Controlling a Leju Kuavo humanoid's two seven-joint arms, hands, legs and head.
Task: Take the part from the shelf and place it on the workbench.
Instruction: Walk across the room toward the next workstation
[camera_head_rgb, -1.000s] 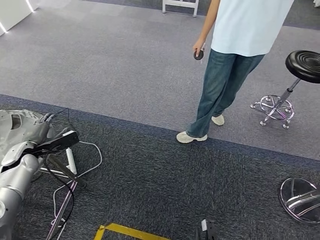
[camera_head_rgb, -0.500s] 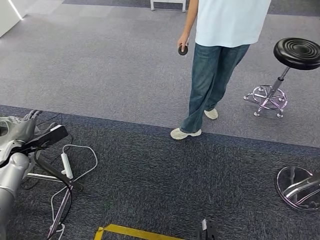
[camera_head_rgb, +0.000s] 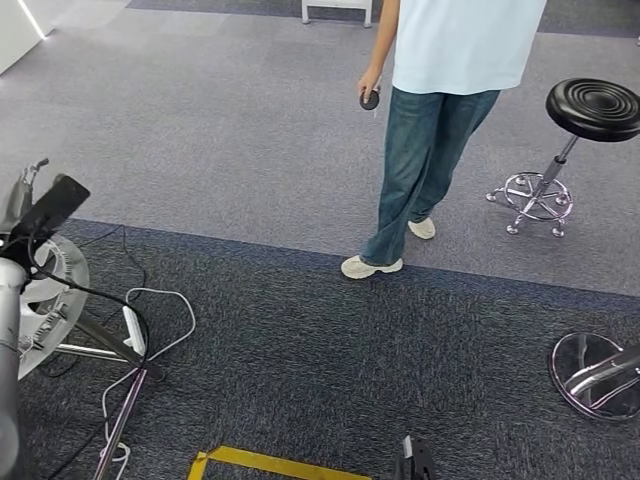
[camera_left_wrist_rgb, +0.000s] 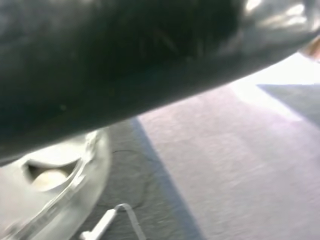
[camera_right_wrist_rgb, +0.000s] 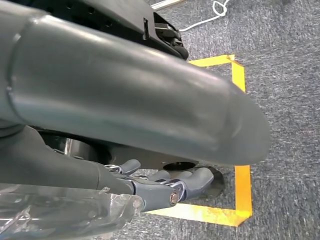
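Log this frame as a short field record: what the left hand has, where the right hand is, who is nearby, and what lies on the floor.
left hand: at the head view's left edge, raised, a flat dark piece fixed to the wrist; a silver part sits below it
right hand: fingers above yellow floor tape, grasp unclear
person: stands ahead, small dark round object in hand
floor: carpet, white cable, black stool, chrome stool base
shelf, workbench: cannot tell

The person (camera_head_rgb: 445, 110) is cut off above the chest by the far edge. The left wrist view is blurred, and the left hand (camera_head_rgb: 34, 200) cannot be made out clearly.
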